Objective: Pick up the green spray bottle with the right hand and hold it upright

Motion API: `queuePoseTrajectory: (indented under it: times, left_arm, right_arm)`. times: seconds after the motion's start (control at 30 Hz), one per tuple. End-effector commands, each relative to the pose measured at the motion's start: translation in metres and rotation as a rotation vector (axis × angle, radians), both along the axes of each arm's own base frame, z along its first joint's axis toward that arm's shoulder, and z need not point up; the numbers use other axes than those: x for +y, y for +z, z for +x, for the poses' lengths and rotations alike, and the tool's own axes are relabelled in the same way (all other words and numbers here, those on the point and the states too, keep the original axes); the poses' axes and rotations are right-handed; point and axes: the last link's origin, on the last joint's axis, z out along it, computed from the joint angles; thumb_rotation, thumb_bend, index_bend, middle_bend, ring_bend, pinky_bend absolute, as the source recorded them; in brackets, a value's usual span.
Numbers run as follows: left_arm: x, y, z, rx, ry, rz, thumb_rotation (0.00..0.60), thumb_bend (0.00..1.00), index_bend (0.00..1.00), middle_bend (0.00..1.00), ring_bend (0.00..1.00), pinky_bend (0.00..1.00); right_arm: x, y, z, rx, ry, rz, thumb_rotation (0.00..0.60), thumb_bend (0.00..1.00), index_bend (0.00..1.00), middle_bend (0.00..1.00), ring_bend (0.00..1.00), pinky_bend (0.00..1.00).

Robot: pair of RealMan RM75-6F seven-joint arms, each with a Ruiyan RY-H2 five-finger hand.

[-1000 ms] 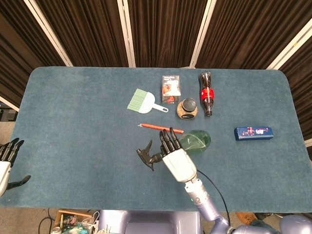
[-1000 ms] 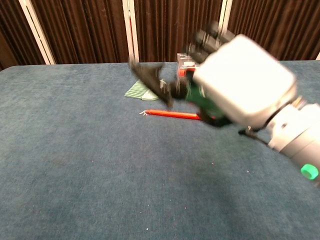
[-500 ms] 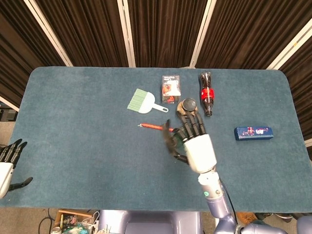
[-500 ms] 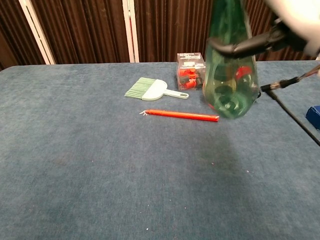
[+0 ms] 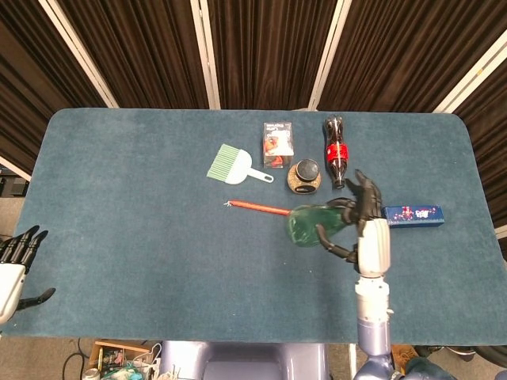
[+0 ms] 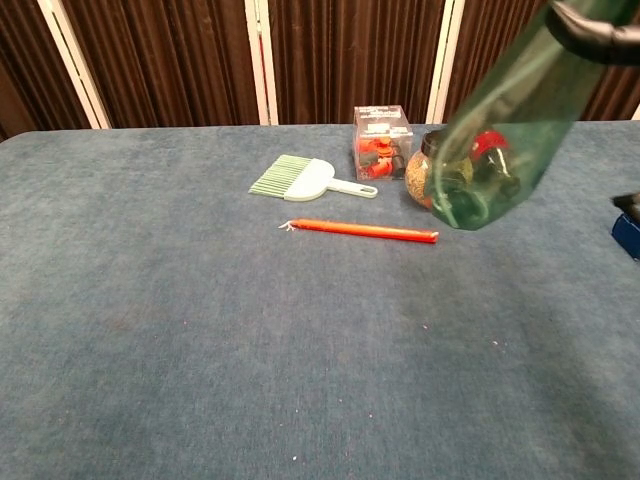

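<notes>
Holding green spray bottle (image 5: pixel 310 223) tilted.

Both the right hand (image 5: pixel 360 218) and left hand (image 5: pixel 14 261) have black fingers on white backs; the right wrist is silver-grey.

The green spray bottle (image 6: pixel 500 130) runs off the top of the chest view, its neck and nozzle out of sight, and only one dark finger of the right hand (image 5: pixel 366 224) shows there. The left hand (image 5: pixel 14 265) is clipped by the head view's left edge. The blue box (image 6: pixel 627 235) is cut by the chest view's right edge.
</notes>
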Motion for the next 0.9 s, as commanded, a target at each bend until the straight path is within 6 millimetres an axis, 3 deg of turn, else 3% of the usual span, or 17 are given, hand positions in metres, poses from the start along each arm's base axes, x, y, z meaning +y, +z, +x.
queuePoseTrajectory:
  times: [0.03, 0.5, 0.9]
  left_arm:
    - [-0.001, 0.000, 0.000, -0.007, -0.001, -0.003, 0.600, 0.05, 0.03, 0.01, 0.07, 0.12]
    - [-0.002, 0.001, 0.000, -0.010, -0.001, -0.004, 0.600, 0.06, 0.04, 0.01, 0.07, 0.12]
    - [-0.001, 0.000, -0.001, -0.009, 0.005, -0.006, 0.600, 0.05, 0.05, 0.01, 0.07, 0.12]
  right_arm:
    - [0.009, -0.017, -0.023, -0.017, -0.016, -0.018, 0.600, 0.52, 0.88, 0.05, 0.00, 0.00]
    - [0.025, -0.064, -0.045, 0.084, -0.032, 0.085, 0.600, 0.53, 0.88, 0.05, 0.00, 0.00]
    - [0.020, -0.078, -0.047, 0.152, -0.068, 0.162, 0.600, 0.49, 0.85, 0.05, 0.00, 0.00]
